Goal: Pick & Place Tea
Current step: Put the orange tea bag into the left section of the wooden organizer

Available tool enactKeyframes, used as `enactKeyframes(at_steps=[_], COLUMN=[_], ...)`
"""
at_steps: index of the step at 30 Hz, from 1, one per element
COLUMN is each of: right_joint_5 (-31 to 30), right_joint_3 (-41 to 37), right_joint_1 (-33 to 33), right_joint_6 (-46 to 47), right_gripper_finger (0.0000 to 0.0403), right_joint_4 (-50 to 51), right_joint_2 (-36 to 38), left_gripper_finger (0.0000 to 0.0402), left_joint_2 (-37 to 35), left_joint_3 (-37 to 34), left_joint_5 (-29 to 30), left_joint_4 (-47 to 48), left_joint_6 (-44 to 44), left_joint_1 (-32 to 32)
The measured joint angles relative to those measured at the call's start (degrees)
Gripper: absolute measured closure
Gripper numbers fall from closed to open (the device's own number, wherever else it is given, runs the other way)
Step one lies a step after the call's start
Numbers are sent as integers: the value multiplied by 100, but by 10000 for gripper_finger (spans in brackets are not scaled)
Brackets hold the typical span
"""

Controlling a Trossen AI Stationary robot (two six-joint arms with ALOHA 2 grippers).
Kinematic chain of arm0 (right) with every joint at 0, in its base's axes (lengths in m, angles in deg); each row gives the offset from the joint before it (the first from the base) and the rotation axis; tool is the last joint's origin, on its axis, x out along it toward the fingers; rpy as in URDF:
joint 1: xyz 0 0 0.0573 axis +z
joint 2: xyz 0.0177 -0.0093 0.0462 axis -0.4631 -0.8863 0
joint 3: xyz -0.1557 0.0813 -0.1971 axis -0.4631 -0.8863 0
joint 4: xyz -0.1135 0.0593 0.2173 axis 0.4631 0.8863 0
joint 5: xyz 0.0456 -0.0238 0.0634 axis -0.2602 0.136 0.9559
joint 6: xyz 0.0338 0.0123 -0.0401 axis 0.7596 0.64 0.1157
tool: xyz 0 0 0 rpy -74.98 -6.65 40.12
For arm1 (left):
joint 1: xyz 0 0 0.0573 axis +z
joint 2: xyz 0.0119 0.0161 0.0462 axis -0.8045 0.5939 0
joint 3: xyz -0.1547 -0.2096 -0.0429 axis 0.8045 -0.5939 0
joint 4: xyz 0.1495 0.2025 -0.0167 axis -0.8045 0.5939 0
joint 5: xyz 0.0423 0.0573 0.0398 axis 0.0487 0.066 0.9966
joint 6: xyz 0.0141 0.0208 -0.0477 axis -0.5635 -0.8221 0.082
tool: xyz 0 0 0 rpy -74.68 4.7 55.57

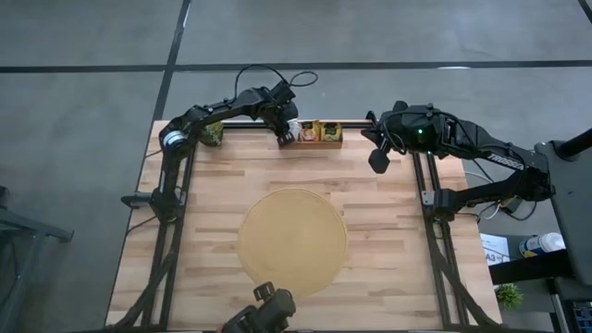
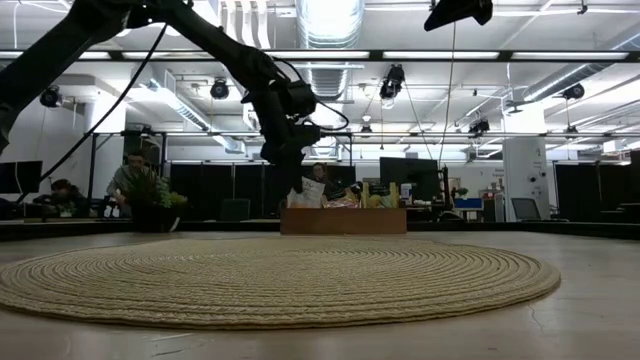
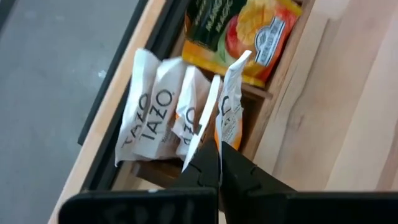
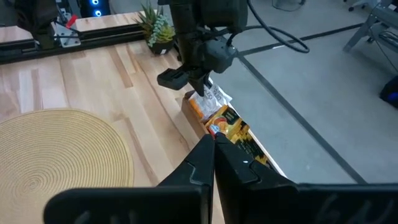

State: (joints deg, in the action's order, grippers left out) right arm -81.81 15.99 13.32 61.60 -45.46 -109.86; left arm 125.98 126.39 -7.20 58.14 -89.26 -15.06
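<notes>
Left claw point(image 3: 219, 163) pinching white tea sachet point(image 3: 204, 121).

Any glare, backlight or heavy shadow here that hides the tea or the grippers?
Low view: bright ceiling lights backlight the left gripper into a dark silhouette. High view: even light, soft shadows on the table. Left wrist view: the white tea sachet it pinches is well lit, no glare. Right wrist view: evenly lit; the shut right gripper reads dark against the wood.

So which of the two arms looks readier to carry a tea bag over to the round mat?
The left: its tool is already pinched on a white tea bag at the wooden tray. The right tool hangs shut beside the tray.
</notes>
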Motion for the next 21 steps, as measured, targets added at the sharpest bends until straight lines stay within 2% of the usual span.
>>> enactKeyframes(at_steps=[11,21], right_joint_5=[-4,-7], right_joint_3=[0,0], right_joint_1=[-1,-2], right_joint_6=[-47,-38], right_gripper_finger=[394,394], right_joint_4=[0,0], right_joint_2=[0,0], left_gripper_finger=[401,401], left_joint_2=[-384,-439], left_joint_3=[-398,-813], left_joint_5=[4,3], left_joint_4=[-597,-914], left_joint_6=[302,531], left_joint_1=[0,-20])
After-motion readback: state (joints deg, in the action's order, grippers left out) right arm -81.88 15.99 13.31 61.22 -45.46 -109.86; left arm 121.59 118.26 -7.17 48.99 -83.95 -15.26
